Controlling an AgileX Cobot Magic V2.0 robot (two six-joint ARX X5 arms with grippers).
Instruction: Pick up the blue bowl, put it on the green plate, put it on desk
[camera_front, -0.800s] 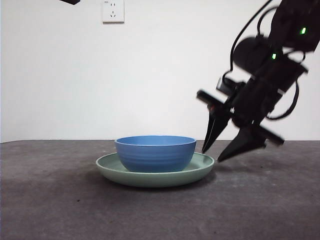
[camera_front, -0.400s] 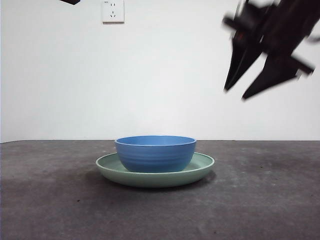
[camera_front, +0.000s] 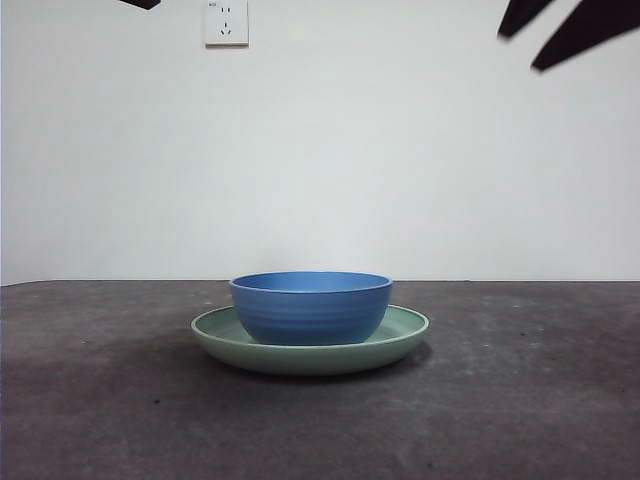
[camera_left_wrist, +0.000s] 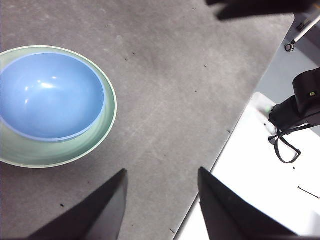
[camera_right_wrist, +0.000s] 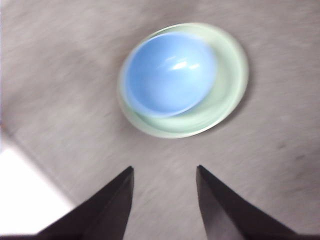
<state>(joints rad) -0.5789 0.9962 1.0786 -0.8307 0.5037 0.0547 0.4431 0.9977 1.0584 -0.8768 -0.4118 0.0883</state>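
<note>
The blue bowl (camera_front: 311, 306) sits upright inside the green plate (camera_front: 400, 332), which rests on the dark desk (camera_front: 520, 400) at the middle. Seen from above, the blue bowl (camera_left_wrist: 50, 95) lies a little off-centre in the green plate (camera_left_wrist: 60, 152), as also in the right wrist view, where the blue bowl (camera_right_wrist: 170, 75) and green plate (camera_right_wrist: 227, 95) look blurred. My right gripper (camera_front: 538, 38) is high at the top right, open and empty, well above the bowl. My left gripper (camera_left_wrist: 162, 182) hangs open and empty far above the desk, beside the plate.
A white wall with a power socket (camera_front: 226, 21) stands behind the desk. The desk's edge (camera_left_wrist: 235, 130) borders a white surface with a black device and cable (camera_left_wrist: 295, 112).
My right gripper has risen from beside the plate's right rim up to the top right corner, still open. Bowl and plate have not moved.
</note>
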